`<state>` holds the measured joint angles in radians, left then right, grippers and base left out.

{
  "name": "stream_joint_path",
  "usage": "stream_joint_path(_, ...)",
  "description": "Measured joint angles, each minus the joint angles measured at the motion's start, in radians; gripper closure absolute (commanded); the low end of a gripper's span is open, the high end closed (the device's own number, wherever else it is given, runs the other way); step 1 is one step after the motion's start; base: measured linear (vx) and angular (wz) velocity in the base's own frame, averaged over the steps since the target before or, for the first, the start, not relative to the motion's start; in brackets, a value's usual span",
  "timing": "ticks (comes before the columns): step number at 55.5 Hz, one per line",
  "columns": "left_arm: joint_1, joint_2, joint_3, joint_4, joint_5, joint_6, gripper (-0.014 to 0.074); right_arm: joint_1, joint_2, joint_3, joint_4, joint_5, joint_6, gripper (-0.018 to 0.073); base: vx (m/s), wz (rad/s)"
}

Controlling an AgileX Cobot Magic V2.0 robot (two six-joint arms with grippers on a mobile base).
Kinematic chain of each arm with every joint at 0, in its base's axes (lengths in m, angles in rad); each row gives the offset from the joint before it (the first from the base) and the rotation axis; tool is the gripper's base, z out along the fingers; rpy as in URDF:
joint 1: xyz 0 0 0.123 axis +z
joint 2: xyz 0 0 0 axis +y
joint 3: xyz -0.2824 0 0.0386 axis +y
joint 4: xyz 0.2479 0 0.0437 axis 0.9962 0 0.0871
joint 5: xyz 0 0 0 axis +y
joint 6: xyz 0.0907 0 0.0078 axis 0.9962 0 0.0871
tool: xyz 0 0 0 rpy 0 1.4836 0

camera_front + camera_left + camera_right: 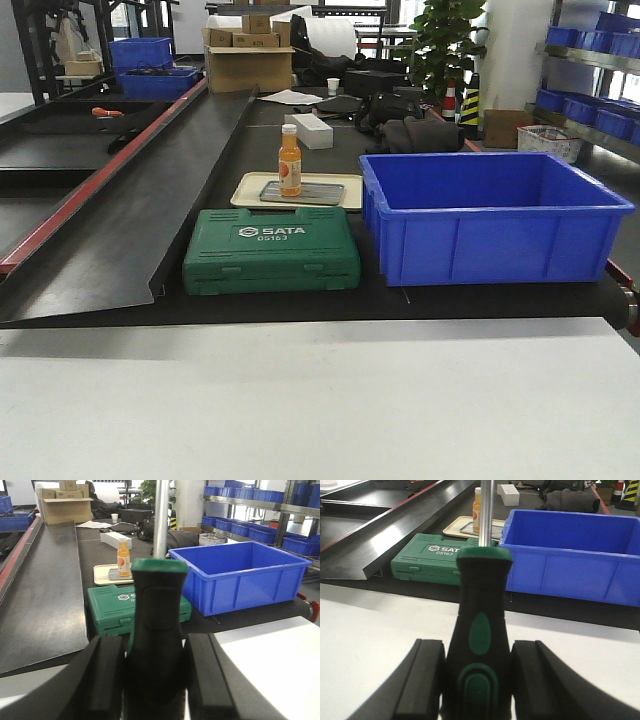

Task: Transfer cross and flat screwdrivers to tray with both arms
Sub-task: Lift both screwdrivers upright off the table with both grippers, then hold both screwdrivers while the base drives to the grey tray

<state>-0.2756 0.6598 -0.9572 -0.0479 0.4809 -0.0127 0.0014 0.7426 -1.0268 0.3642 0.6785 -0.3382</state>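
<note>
Up close, left gripper (154, 641) clamps first screwdriver (156, 600) by handle, shaft at 12 o'clock; right gripper (476, 644) clamps second screwdriver (482, 590) likewise. Beyond: green case (270, 250), then grey tray (325, 192) under orange bottle (290, 160) at 12 o'clock, blue bin (490, 215) at 2.

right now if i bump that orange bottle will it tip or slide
Probably tips: the orange bottle is tall and narrow, upright on the grey tray. Looks like light plastic, so a high nudge likely topples it. Round, so it may then roll.
</note>
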Motion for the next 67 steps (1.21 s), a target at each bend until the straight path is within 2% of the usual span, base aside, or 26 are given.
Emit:
stream_joint_path(42,0.0,0.0,0.0,0.0,0.0,0.0,0.0594,0.0,0.002,0.0,0.0,0.003,0.0,0.0567,-0.05,-0.02)
stream_joint_path(67,0.0,0.0,0.0,0.001,0.0,0.0,0.0594,0.0,0.002,0.0,0.0,0.003,0.0,0.0567,-0.25,-0.36)
